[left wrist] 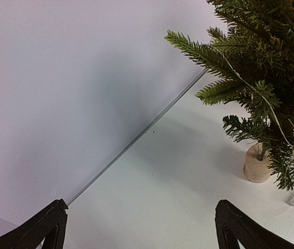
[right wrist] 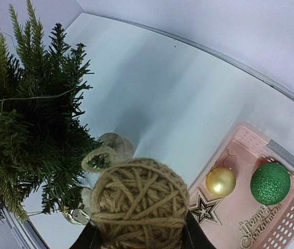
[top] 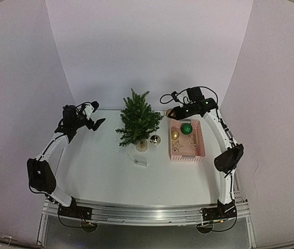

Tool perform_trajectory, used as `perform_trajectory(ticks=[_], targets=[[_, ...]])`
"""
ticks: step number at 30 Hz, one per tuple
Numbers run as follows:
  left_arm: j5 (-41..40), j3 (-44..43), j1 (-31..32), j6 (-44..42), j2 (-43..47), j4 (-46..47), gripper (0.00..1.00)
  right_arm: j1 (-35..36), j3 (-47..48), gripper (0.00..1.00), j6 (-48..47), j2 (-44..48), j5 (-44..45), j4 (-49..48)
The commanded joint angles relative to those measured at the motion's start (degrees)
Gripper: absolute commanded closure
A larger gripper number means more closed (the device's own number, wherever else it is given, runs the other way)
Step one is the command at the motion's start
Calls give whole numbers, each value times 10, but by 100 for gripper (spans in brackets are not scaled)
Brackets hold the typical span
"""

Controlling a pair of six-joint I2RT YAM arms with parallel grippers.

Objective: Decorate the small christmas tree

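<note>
Twine ball (right wrist: 139,199) clamped in right hand (right wrist: 142,236), small christmas tree (right wrist: 27,119) upright just beside at frame left; left hand (left wrist: 140,218) spread empty.

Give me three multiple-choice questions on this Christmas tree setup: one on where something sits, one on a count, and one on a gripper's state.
1. On which side of the small christmas tree is the pink basket?
A. the left arm's side
B. the right arm's side
C. behind it

2. How many round baubles lie in the basket?
A. one
B. four
C. two

3. The right gripper is:
A. shut on the twine ball
B. open and empty
C. shut on a star

Answers:
1 B, the top view shows the basket next to the right arm.
2 C, one gold bauble and one green bauble.
3 A, the right wrist view shows the ball clamped between its fingers.
</note>
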State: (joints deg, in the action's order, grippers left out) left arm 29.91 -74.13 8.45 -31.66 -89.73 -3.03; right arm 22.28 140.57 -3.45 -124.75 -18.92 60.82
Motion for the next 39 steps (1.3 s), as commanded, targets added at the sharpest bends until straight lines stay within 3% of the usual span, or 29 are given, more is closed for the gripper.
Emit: perform_trajectory(ticks=[1,12,39], targets=[[4,-17,-3,-4,20,1,1,4,-8,93,-13,-9,-18,-9],[4,-18,-3,-5,19,-2,1,7,-45,94,-23,4,-11,-5],[-2,-13,-3,-9,20,4,1,7,8,95,-22,-26,-7,-6]])
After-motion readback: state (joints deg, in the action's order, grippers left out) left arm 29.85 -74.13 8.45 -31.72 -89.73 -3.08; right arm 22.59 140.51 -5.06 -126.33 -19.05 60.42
